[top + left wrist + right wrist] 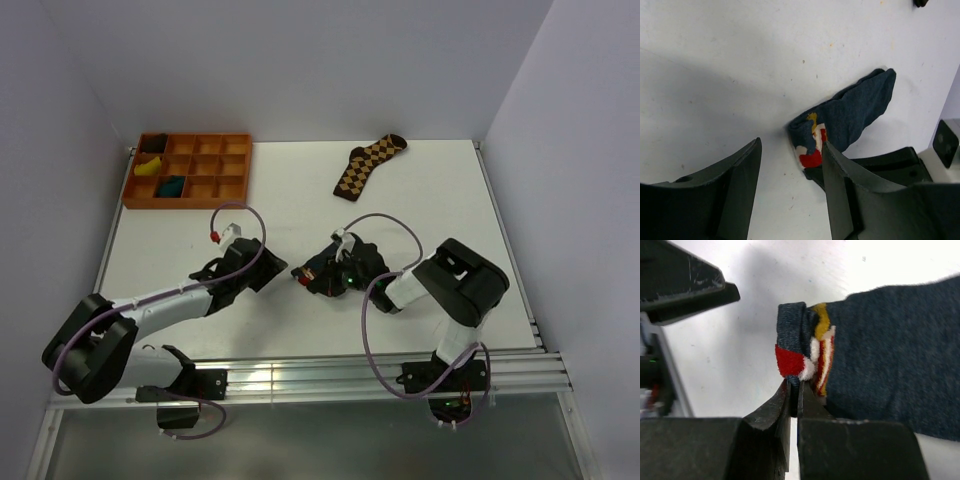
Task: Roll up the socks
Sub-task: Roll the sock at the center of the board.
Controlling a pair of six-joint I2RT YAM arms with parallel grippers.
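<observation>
Your right gripper has its black jaws pressed together, pinching the folded, patch-bearing edge of a soft dark teal knit sock that lies on the smooth white table between the arms. Your left gripper stands spread just beside that fold. Far left, an orange gridded plastic tray holds a yellow item and a teal bundle in separate cells.

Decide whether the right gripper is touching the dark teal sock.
Touching. The right wrist view shows the right gripper shut, its fingertips pinching the folded, patched end of the sock.
</observation>
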